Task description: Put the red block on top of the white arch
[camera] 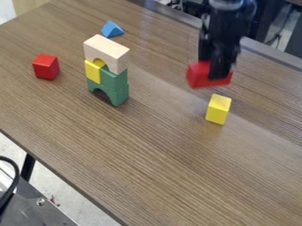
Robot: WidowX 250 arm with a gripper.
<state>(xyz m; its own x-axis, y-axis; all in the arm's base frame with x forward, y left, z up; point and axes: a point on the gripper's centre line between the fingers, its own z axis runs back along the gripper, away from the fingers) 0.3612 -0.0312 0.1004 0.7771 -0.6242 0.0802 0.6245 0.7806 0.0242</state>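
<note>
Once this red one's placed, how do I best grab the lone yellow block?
Probably from straight above, on the upper half of the yellow block, closing across two opposite side faces: it stands upright, about as tall as wide, flat-sided, and apart from the tower.

We looked from one fixed camera set above a wooden table [159,159], slanting down across it toward twelve o'clock. We were near enough for the tabletop to take up most of our view, its near edge [59,175] running from nine o'clock to just past six.

No readable text or numbers anywhere.
</note>
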